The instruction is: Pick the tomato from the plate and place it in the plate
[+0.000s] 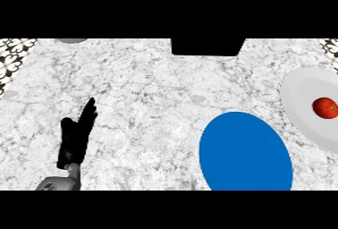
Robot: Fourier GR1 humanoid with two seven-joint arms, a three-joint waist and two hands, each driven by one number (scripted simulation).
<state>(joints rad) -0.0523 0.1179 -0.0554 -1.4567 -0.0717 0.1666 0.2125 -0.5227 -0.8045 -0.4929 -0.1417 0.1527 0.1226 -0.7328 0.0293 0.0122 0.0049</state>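
Note:
A red tomato (325,108) lies on a white plate (302,96) at the right edge of the counter. A blue plate (246,152) with nothing on it sits to the left of the white one, near the front. My left hand (74,138) rests open at the lower left, fingers straight and pointing up, far from both plates. My right hand does not show.
The counter is white marble. A black rectangular object (207,47) stands at the back centre. A grey round thing (71,40) peeks in at the back left. Patterned wall edges (12,51) show at both upper corners.

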